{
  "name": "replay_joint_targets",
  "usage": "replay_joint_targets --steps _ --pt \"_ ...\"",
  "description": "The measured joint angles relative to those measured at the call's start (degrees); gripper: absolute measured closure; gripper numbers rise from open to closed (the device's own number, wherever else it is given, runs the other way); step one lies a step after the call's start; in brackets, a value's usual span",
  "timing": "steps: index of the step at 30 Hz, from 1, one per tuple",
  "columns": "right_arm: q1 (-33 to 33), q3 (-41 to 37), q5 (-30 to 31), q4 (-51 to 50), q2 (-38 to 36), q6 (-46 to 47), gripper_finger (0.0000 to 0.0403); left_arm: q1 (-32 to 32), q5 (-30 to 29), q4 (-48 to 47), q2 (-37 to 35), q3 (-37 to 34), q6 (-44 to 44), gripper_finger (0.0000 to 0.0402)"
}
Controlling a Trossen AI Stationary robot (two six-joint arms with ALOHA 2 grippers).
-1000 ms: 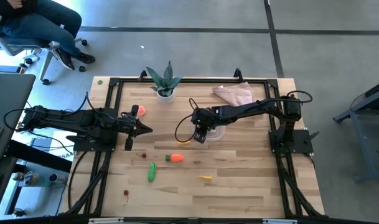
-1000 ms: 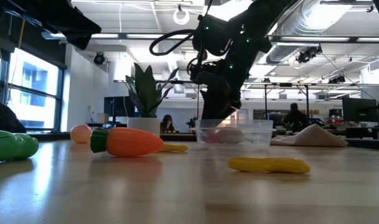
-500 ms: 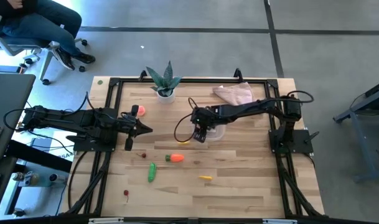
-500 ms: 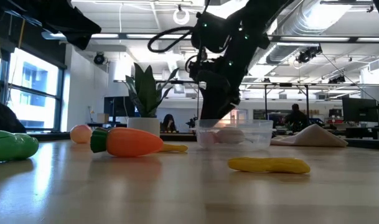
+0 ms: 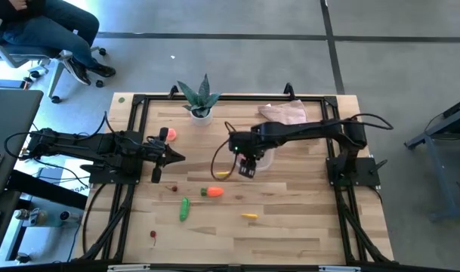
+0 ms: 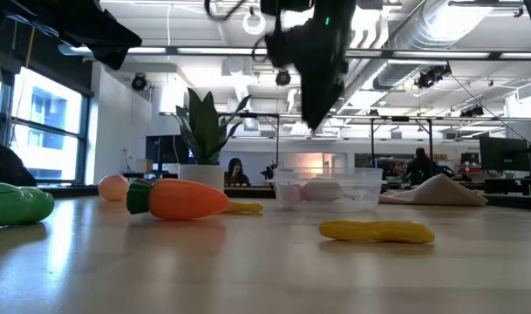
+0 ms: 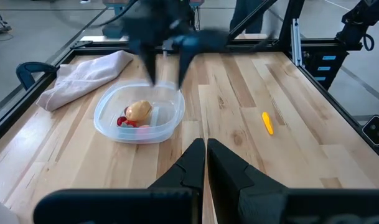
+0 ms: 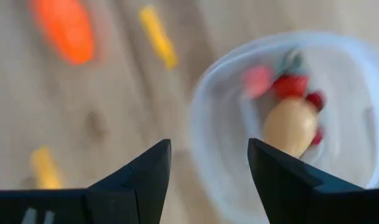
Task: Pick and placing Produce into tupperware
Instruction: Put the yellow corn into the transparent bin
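Beside the tupperware point(image 5: 261, 159) — plant point(image 5: 200, 97) and cloth point(image 5: 284, 114) behind — the right gripper point(image 5: 247, 169) hangs, jaws spread, empty.

Grey floor point(image 5: 214, 60), ceiling lights point(image 6: 256, 19), seated person point(image 5: 41, 30) nearby.

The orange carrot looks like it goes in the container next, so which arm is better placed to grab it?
Probably the right: its gripper hangs open just beside the carrot and the container. The left gripper waits shut, farther off.
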Motion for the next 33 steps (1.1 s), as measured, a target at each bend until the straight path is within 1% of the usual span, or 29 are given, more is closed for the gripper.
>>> replay_joint_targets --steps 2,4,7,11,13,15,20,23,26,28,31,33 --pt "2.5 3.6 -0.4 -5.9 0.0 2.2 0.0199 0.0 0.0 0.0 0.0 0.0 0.0 0.0394" --pt "5.8 7.0 0.5 -12.3 0.0 4.4 0.0199 0.0 0.0 0.0 0.0 0.0 0.0 0.0394" --pt "11.4 10.7 5.1 -20.8 0.0 10.1 0.0199 0.0 0.0 0.0 0.0 0.0 0.0 0.0394" --pt "19.2 12.0 11.5 -30.8 0.0 20.9 0.0199 0.0 0.0 0.0 0.0 0.0 0.0 0.0394" --pt "23.2 10.4 13.1 -31.1 -0.4 26.1 0.0199 0.0 0.0 0.0 0.0 0.0 0.0 0.0394" --pt "26.9 7.4 12.7 -29.2 -1.2 30.4 0.0199 0.0 0.0 0.0 0.0 0.0 0.0 0.0394" --pt "35.6 -2.8 8.4 -25.4 -1.6 44.5 0.0199 0.0 0.0 0.0 0.0 0.0 0.0 0.0394" --pt "40.3 -9.8 6.8 -13.9 -1.6 48.6 0.0199 0.0 0.0 0.0 0.0 0.0 0.0 0.0394" --pt "42.6 -14.9 8.1 -0.5 -1.6 47.7 0.0199 0.0 0.0 0.0 0.0 0.0 0.0 0.0394" --pt "42.4 -16.9 10.8 5.7 -1.6 45.1 0.0199 0.0 0.0 0.0 0.0 0.0 0.0 0.0394" --pt "41.1 -18.9 16.6 12.1 -1.6 38.6 0.0199 0.0 0.0 0.0 0.0 0.0 0.0 0.0394" --pt "39.6 -19.6 18.3 15.0 -1.6 34.6 0.0199 0.0 0.0 0.0 0.0 0.0 0.0 0.0394"
